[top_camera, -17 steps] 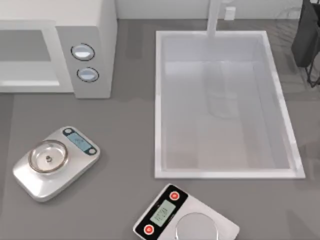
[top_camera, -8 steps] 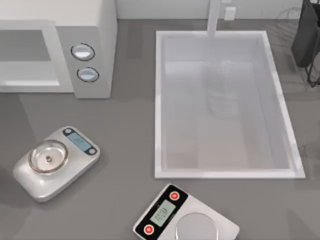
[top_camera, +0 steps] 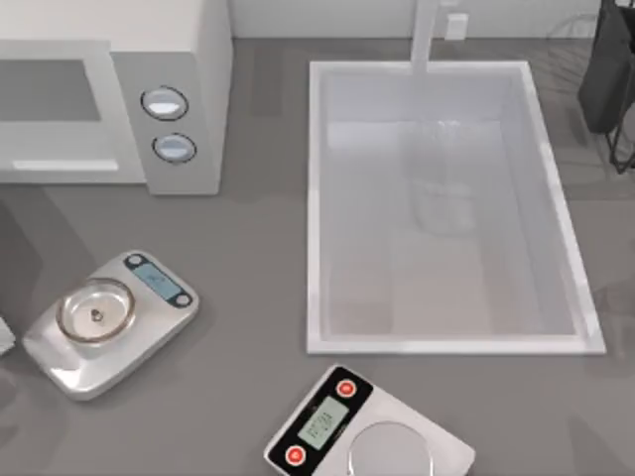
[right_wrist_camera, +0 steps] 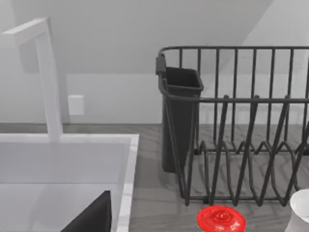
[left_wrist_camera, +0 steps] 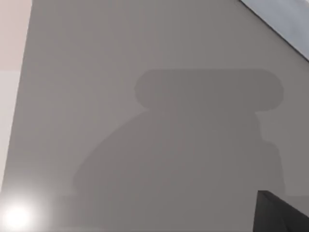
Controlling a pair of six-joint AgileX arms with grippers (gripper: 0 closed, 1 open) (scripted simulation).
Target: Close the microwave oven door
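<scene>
The white microwave oven point(top_camera: 189, 30) stands at the table's back left, with two round dials point(top_camera: 164, 102) on its grey strip. Its door point(top_camera: 60, 164), a white frame around a grey window, sits left of the dials; how far it stands open I cannot tell. A pale bit of my left arm point(top_camera: 3, 337) pokes in at the left edge beside the scales. In the left wrist view a dark corner of my left gripper point(left_wrist_camera: 282, 215) hangs over bare grey table with its shadow. A dark part of my right gripper point(right_wrist_camera: 91, 217) shows by the sink's corner.
Silver scales point(top_camera: 109, 322) lie in front of the microwave, and another set of scales point(top_camera: 367, 436) lies at the front edge. A white sink point(top_camera: 313, 198) with a faucet point(top_camera: 425, 35) takes up the middle right. A black dish rack point(right_wrist_camera: 241, 125) and a red cap point(right_wrist_camera: 220, 219) are at the far right.
A pale part of my left arm has come in at the top view's left edge, and its shadow has spread over the table in front of the microwave. Nothing else moved.
</scene>
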